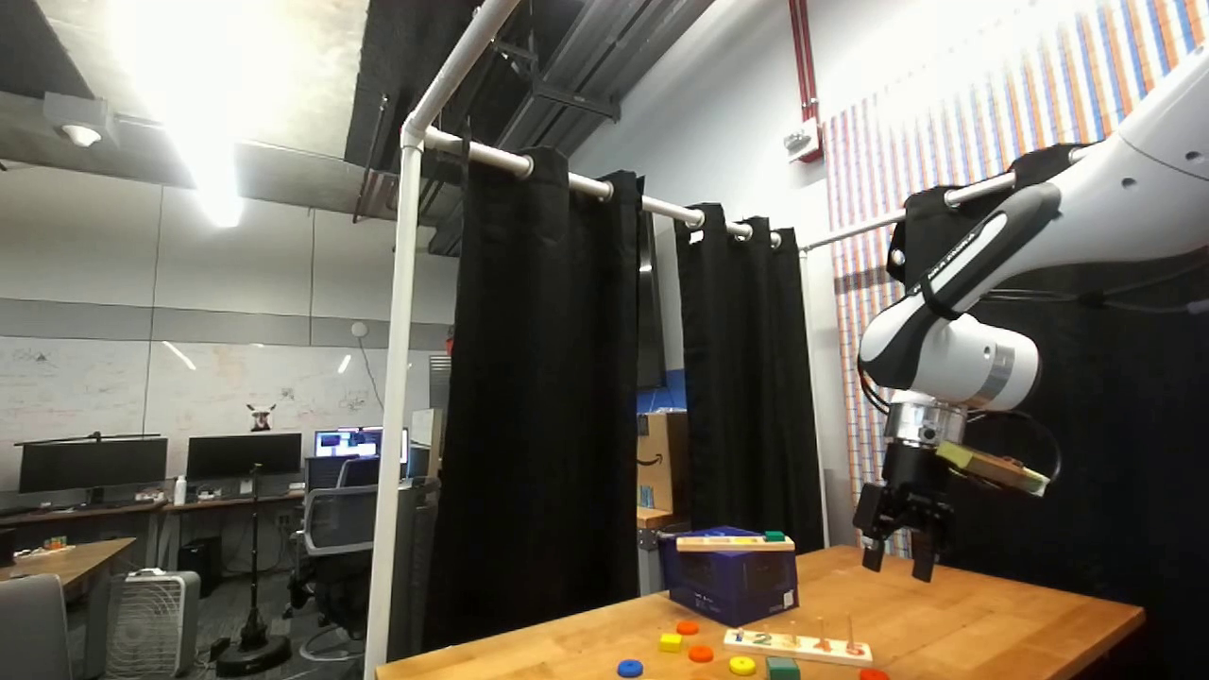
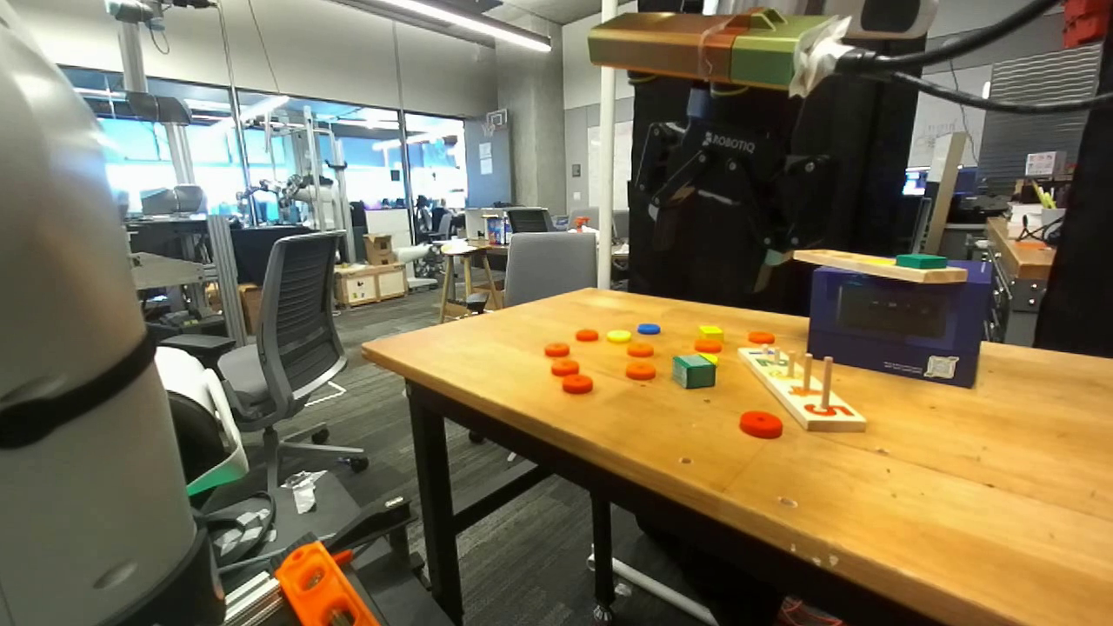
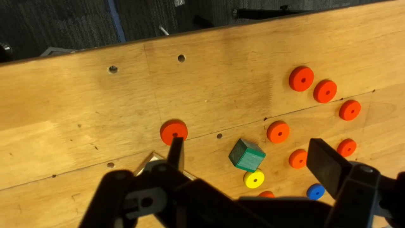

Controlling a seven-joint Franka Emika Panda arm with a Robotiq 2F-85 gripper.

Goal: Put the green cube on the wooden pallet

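Observation:
The green cube (image 2: 694, 371) sits on the table beside a yellow ring; it also shows in an exterior view (image 1: 782, 669) and in the wrist view (image 3: 247, 155). A flat wooden board (image 2: 943, 276), perhaps the pallet, lies on top of a dark blue box, also in an exterior view (image 1: 708, 545). A flatter green block (image 2: 921, 261) rests on this board's end. My gripper (image 1: 897, 561) is open and empty, high above the table. In the wrist view the green cube shows between the fingertips (image 3: 246, 144), well below them. The board on the box is out of the wrist view.
The blue box (image 2: 896, 326) stands on the table. Before it lies a numbered board with upright pegs (image 2: 798, 391), mostly hidden in the wrist view. Several orange rings (image 3: 278, 131), a yellow ring (image 3: 253, 179), a blue ring (image 3: 315, 191) and a yellow block (image 1: 670, 642) lie around.

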